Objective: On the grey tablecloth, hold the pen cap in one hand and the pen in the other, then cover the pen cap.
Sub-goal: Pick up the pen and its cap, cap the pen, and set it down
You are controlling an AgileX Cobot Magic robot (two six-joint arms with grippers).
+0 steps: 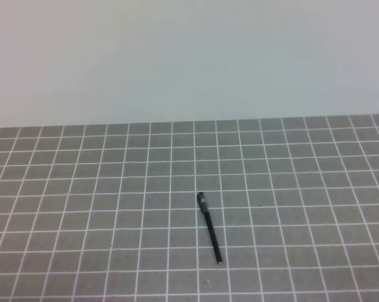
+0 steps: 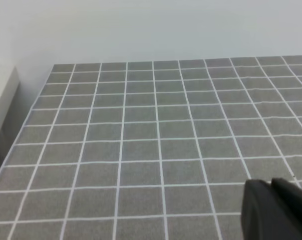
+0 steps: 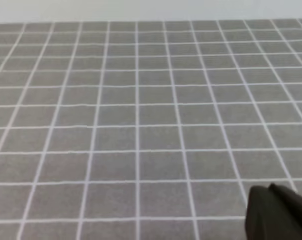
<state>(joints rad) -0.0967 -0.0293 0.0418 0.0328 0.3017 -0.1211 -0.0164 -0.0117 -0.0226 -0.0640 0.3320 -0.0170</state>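
The pen point(image 1: 212, 234) lies on the grey tablecloth point(image 1: 101, 207) just right of the middle, slanting from upper left to lower right, with a small silver tip at its near end. A short thicker dark piece, the pen cap point(image 1: 202, 200), sits at its far end in line with it. I cannot tell whether the cap is fitted on the pen or only touching it. Neither gripper shows in the exterior high view. Only a dark part of my left gripper point(image 2: 276, 212) and of my right gripper point(image 3: 276, 215) shows at the lower right of each wrist view. The pen is in neither wrist view.
A pale wall rises behind the cloth's far edge point(image 1: 189, 121). In the left wrist view a white ledge point(image 2: 1, 100) stands beyond the cloth's left edge. Bare gridded cloth lies all around the pen.
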